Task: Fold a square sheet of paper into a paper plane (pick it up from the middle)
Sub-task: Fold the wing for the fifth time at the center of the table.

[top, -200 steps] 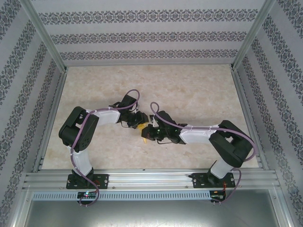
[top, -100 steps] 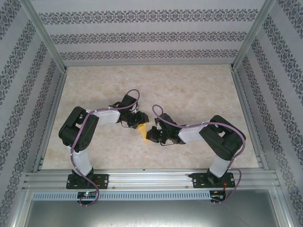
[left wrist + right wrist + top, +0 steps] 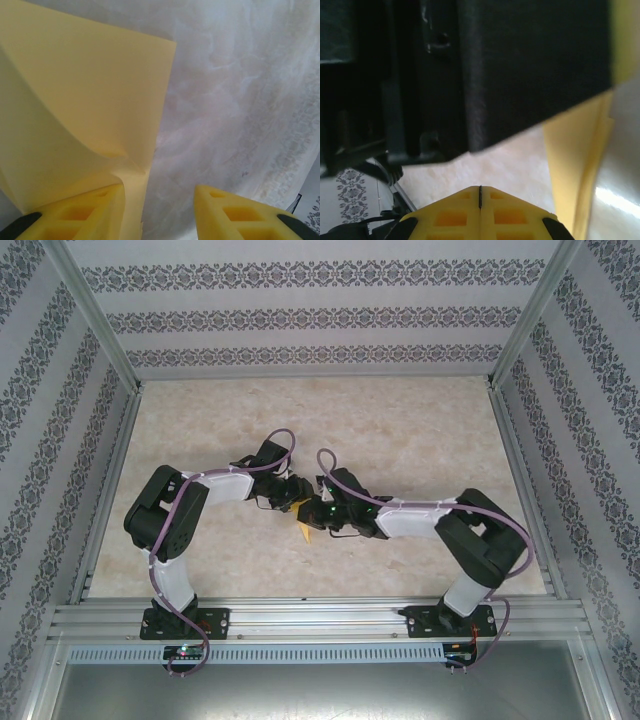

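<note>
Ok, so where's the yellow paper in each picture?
Top external: the yellow paper is a small bit near the middle of the picture.
Left wrist: it covers the left half, up close.
Right wrist: it is a strip down the right side.
Shared landmark: the marbled table under it.

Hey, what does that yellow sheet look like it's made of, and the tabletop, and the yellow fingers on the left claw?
Yellow sheet: thin matte paper, seemingly; it curls softly and holds a crease.
Tabletop: pale marble-look surface with slight sheen, possibly laminate or printed vinyl.
Left claw fingers: matte yellow plastic with moulded or printed pockets.
</note>
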Tool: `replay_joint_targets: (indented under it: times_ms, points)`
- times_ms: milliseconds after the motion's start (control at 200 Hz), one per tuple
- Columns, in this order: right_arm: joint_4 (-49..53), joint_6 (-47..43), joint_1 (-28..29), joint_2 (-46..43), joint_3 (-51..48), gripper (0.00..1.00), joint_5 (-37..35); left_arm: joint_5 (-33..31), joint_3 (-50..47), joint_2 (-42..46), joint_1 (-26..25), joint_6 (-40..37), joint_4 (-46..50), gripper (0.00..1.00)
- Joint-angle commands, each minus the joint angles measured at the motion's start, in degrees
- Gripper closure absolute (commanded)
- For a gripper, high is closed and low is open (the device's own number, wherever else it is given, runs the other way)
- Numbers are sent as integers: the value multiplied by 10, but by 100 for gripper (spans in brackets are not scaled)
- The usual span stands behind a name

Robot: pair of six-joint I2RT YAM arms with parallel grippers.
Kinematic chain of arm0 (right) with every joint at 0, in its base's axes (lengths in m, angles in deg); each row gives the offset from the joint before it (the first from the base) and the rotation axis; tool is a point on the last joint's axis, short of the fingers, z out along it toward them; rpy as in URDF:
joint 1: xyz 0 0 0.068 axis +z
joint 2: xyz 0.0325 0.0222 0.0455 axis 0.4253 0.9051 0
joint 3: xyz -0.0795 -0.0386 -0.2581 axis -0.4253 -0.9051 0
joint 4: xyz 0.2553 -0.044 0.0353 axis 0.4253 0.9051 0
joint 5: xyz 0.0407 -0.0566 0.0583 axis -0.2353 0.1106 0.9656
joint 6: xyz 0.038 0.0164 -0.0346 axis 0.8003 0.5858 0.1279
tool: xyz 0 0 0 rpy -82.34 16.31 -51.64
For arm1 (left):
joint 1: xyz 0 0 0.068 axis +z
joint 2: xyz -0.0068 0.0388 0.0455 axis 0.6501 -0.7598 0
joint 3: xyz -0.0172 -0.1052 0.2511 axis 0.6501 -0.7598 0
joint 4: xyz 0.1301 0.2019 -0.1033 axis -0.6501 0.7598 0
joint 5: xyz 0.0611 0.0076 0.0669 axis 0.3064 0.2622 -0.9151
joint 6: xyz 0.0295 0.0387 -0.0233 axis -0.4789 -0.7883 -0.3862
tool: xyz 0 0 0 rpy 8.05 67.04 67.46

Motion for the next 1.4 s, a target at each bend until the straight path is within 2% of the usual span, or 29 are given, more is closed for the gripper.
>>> replay_joint_targets:
  times_ms: [0, 95, 240, 390, 535, 724, 1009, 1279, 1399]
  points:
    - [-50, 30, 3, 42, -15, 95, -11, -17, -5, -12, -5, 2, 22, 56]
    - [-62, 30, -2, 60, -22, 95, -10, -15, -4, -12, -5, 2, 22, 56]
    - [28, 2, -10, 87, -24, 96, 5, -8, -4, -6, -6, -2, 14, 56]
    - [74, -21, -15, 83, -48, 98, 22, 5, 11, 31, -5, -30, 11, 50]
    - [71, -32, -25, 81, -58, 98, 46, -8, 28, 85, -5, -79, 44, 44]
    - [75, -51, -39, 86, -54, 99, 70, -1, -23, 107, -5, -79, 7, 48]
    - [93, -64, -45, 88, -53, 98, 79, 15, -44, 73, -5, -71, -63, 51]
    - [122, -77, -48, 88, -52, 100, 78, -21, -36, 17, 6, -76, -58, 53]
    - [180, -104, -46, 88, -37, 100, 66, -24, -31, 9, 19, -91, -52, 53]
